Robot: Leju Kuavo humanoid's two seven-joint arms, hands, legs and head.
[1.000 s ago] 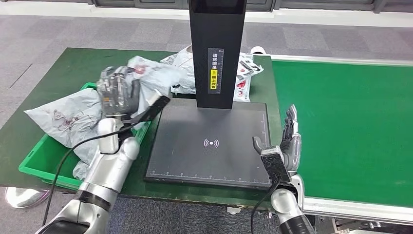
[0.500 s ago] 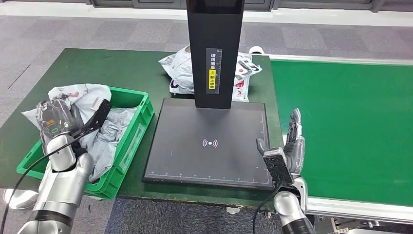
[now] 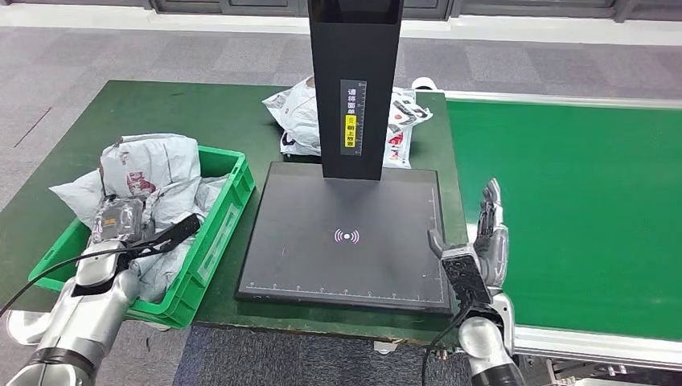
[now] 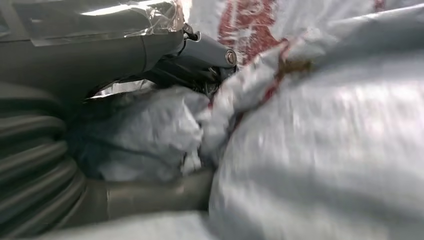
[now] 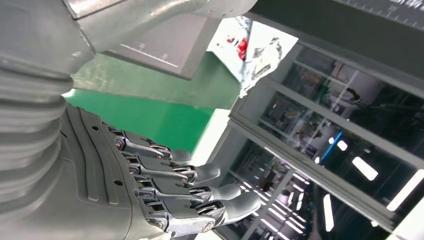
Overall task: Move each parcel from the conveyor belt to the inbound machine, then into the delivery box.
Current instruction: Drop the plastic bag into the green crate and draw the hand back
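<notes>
In the head view my left hand is down inside the green delivery box, among several crumpled grey parcels. The left wrist view is blurred, but a bunched grey parcel sits between the thumb and fingers of my left hand, which is letting go of that parcel. My right hand stands upright with straight, spread fingers and holds nothing, between the inbound machine's black plate and the green conveyor belt. No parcel lies on the plate or on the visible belt.
The machine's black column rises behind the plate. White printed parcels lie on the green table behind it, one also seen in the right wrist view. The box sits at the table's left front corner.
My left arm swung the grey parcel from beside the column leftward over the box, then lowered it in among the other parcels. My right hand barely moved.
</notes>
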